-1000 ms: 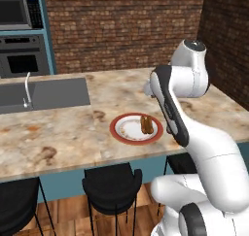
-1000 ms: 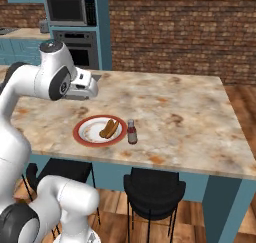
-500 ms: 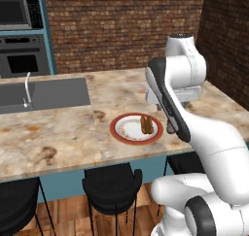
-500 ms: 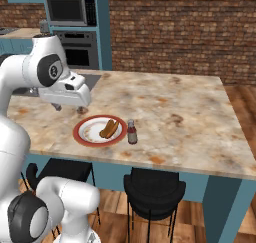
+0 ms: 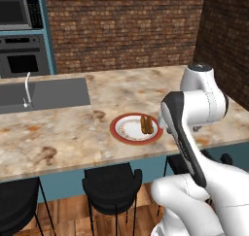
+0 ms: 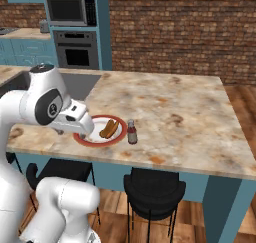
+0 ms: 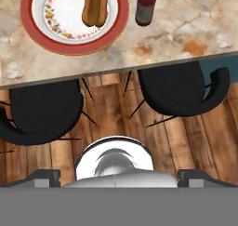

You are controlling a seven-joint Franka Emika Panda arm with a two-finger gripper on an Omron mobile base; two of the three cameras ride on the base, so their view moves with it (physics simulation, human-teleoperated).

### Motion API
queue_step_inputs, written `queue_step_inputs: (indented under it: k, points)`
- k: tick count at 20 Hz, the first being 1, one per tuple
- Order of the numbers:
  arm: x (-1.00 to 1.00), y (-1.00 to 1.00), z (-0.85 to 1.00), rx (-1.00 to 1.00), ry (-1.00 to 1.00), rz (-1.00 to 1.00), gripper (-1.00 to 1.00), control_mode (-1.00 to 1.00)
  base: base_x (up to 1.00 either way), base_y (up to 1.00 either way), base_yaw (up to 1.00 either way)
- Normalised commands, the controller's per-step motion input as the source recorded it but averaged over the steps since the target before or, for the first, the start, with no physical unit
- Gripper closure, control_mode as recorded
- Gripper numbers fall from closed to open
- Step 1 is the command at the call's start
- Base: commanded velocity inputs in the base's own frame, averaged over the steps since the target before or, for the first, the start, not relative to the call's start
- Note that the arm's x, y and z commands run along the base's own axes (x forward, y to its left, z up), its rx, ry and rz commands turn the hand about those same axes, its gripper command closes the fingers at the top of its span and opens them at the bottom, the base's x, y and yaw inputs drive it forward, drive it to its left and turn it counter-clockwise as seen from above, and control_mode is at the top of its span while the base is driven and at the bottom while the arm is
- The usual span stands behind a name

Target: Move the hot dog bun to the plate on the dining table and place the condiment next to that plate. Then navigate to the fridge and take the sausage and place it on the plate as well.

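The hot dog bun [image 6: 109, 128] [image 5: 145, 124] [image 7: 95, 6] lies on the red-rimmed plate [image 6: 92, 141] [image 5: 119, 128] [image 7: 69, 47], near the front edge of the dining table [image 6: 190, 112] [image 5: 58, 133]. The condiment [image 6: 132, 132] [image 7: 145, 6] stands upright just right of the plate, apart from its rim. My gripper [image 6: 82, 135] [image 7: 119, 176] hangs over the plate's near left edge and points down past the table's front. Its fingertips [image 7: 46, 176] stand wide apart, open and holding nothing. The fridge and the sausage are out of view.
Black stools [image 6: 152, 187] [image 5: 109, 186] [image 7: 42, 111] are tucked under the table's front edge. A sink [image 5: 44, 92] with a faucet [image 5: 27, 87] is set in the table's left part. A microwave [image 6: 70, 9] and oven stand behind, beside a brick wall.
The arm has folded back and the hand has come down toward the table's near edge by the plate. Bun, plate and bottle have stayed put. The jaws have stayed open.
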Motion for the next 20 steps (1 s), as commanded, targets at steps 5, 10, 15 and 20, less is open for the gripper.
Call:
queue_step_inputs:
  k: [5, 10, 15, 20]
  points:
    - [0.0, 0.0, 0.0, 0.0, 0.0, 0.0, -1.0, 1.0, -0.59, 0.21, 0.0]
    - [0.0, 0.0, 0.0, 0.0, 0.0, 0.0, -1.0, 1.0, -0.95, 0.9, 0.24]
    - [0.0, 0.0, 0.0, 0.0, 0.0, 0.0, -1.0, 1.0, -0.67, 1.0, 0.58]
    - [0.0, 0.0, 0.0, 0.0, 0.0, 0.0, -1.0, 1.0, -0.39, 1.0, 0.59]
